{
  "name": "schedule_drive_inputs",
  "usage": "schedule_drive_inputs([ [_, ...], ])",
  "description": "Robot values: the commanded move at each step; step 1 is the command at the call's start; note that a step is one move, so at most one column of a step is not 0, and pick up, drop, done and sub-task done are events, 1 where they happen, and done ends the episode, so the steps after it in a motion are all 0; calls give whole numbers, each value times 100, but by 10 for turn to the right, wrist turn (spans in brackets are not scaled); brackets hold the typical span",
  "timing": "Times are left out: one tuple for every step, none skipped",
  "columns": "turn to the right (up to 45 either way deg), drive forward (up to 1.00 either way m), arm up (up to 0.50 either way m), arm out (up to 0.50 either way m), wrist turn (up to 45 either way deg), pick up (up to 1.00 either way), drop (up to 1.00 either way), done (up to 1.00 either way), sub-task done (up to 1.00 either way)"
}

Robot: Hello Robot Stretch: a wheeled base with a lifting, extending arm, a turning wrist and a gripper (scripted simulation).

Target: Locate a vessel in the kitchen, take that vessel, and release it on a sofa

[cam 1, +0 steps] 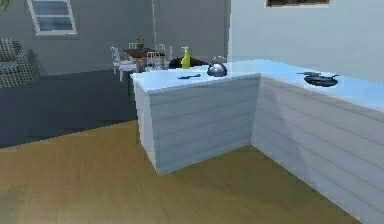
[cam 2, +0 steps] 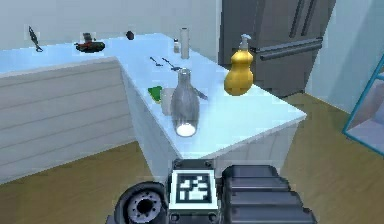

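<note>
Counter, forward view: white L-shaped kitchen counter (cam 1: 200, 115) with a pale blue top, on a wood floor.
Containers on it: grey domed kettle (cam 1: 217, 68) near the counter's inner corner; yellow-green bottle (cam 1: 185, 56) just left of it and farther back; dark pan (cam 1: 320, 78) on the right-hand run. What any of them contains cannot be told.
Hard to make out: small dark flat thing (cam 1: 190, 76) left of the kettle.
Cut off: checked armchair (cam 1: 14, 62) at the left edge; dining table (cam 1: 140, 55) with chairs beyond the counter.
Task's thing, arm side view: grey vessel (cam 2: 184, 100) with a narrow neck and wide base, on the counter near the picture's middle; its inside is hidden.
Other containers: yellow gourd-shaped bottle (cam 2: 238, 70) with a pump top, right of the vessel and apart from it; white upright cylinder (cam 2: 183, 42) farther back.
Too small to name: green thing (cam 2: 155, 92) left of the vessel; dark blobs along the far counter.
Behind: dark fridge (cam 2: 275, 35).
Gripper (cam 2: 140, 207): dark body at the bottom edge, left of a white marker square (cam 2: 195, 195); I cannot make out the fingers, their state, or whether it holds anything.
</note>
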Motion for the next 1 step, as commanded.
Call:
schedule_drive_inputs([
  [0,0,0,44,0,0,0,0,0],
])
